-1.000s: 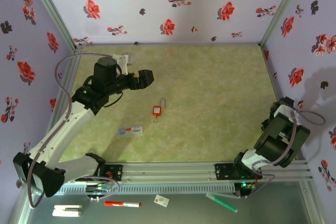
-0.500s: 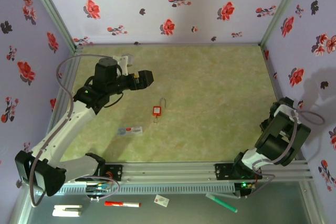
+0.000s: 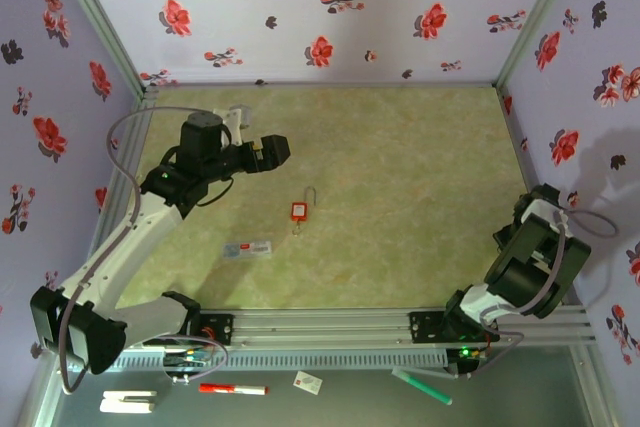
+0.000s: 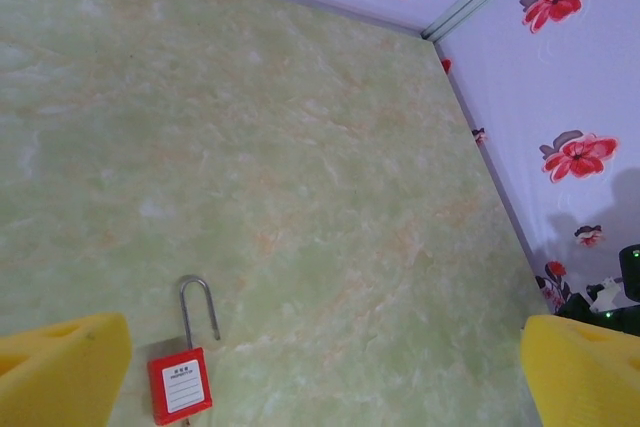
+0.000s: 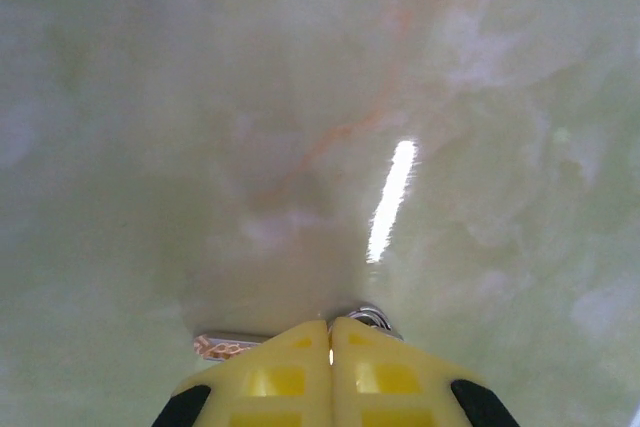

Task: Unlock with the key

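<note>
The key is pinched by the closed right gripper low on the table at the near right; the red padlock lies untouched at centre, near the wide-open left gripper, and unlocking is yet to be begun

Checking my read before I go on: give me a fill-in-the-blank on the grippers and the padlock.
1. The left gripper has its jaws ___.
2. The right gripper is ___, with a small metal ring at its tip.
3. The padlock has a ___ body.
4. The padlock lies nearer the ___ gripper.
Missing words: open; shut; red; left.
</note>
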`<state>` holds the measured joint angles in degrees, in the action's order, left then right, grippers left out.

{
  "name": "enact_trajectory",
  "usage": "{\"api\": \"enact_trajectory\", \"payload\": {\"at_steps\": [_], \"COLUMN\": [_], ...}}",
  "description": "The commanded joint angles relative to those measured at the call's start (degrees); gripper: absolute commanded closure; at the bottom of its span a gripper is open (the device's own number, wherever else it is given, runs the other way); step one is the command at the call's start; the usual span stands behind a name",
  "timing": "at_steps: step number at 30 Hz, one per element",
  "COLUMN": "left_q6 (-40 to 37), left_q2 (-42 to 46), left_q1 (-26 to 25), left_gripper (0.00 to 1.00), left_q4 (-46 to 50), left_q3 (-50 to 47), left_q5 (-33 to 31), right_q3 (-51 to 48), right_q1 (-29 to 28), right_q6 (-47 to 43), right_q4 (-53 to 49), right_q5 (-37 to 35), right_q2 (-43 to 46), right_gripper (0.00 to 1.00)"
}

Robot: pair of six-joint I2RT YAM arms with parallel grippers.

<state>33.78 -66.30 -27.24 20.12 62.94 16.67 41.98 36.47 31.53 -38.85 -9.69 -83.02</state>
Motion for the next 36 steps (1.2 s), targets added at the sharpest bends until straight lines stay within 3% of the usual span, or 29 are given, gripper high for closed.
{"api": "enact_trajectory", "payload": {"at_steps": [1,4,8,17,27,36], "left_q6": [1.7,3.6,10.0,30.7,60.3,72.5], "left_q2": [0.0,-0.5,-1.7,-7.9,-17.0,-21.9], "left_q1": [0.6,0.6,0.5,-3.7,-10.6,-15.1], "left_gripper": [0.01,0.00,0.01,0.04,0.09,0.15], "left_q4": [-2.1,-4.1,-10.6,-27.6,-51.7,-64.1], "left_q3": [-1.0,-1.8,-4.9,-10.4,-14.8,-16.1], "left_q5": [0.8,1.1,3.6,7.1,6.9,2.3], "right_q3": [-1.9,-1.6,-0.7,14.9,18.7,16.7], "right_q1": [-3.1,-9.7,-22.7,-44.9,-59.0,-65.4], "right_q6": [1.2,5.1,11.6,18.0,26.3,27.2], "right_q4": [2.3,3.4,8.5,13.2,30.0,36.5], "right_q5": [9.0,13.2,17.1,23.5,27.8,28.8], "right_q2": [3.0,8.3,16.5,17.1,15.2,14.7], "right_gripper": [1.00,1.00,1.00,1.00,1.00,1.00]}}
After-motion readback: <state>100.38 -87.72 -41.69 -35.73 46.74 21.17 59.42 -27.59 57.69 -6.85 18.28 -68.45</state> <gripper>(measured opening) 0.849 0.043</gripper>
